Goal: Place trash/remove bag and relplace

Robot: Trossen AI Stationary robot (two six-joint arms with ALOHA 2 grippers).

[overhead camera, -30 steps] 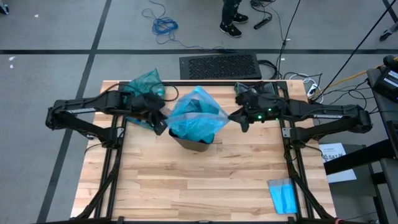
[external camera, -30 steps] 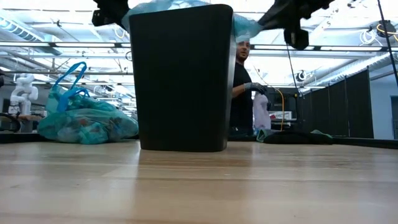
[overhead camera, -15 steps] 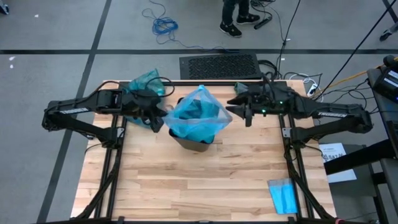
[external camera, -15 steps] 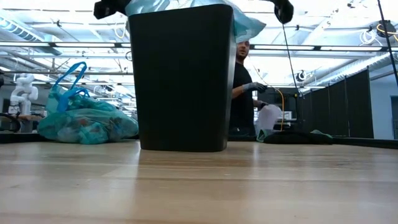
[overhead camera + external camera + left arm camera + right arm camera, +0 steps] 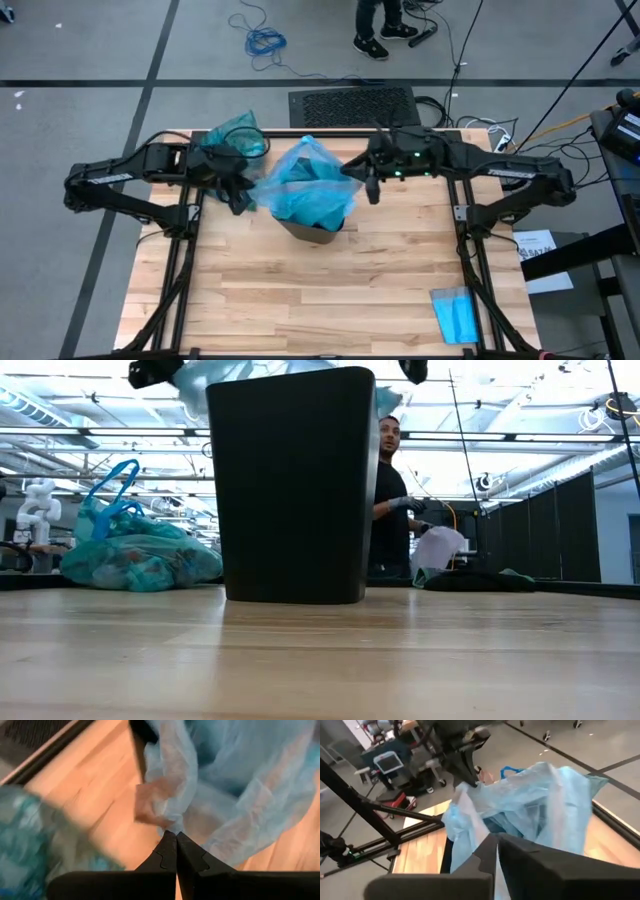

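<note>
Your sky-blue bag (image 5: 308,185) bunches, crinkled, over the bin (image 5: 290,485).
Left gripper (image 5: 175,836) pinches its film; right gripper (image 5: 496,840) is empty.

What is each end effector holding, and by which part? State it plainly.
Only the left grips the light blue bag by its rim. The left end effector is shut on the rim's left side; the right end effector is empty, above the bin.

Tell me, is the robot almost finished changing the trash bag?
Partly. The full green bag is already out, sitting on the table. Only the left tool pinches the new blue bag over the black bin. Spreading it around the rim is left.
</note>
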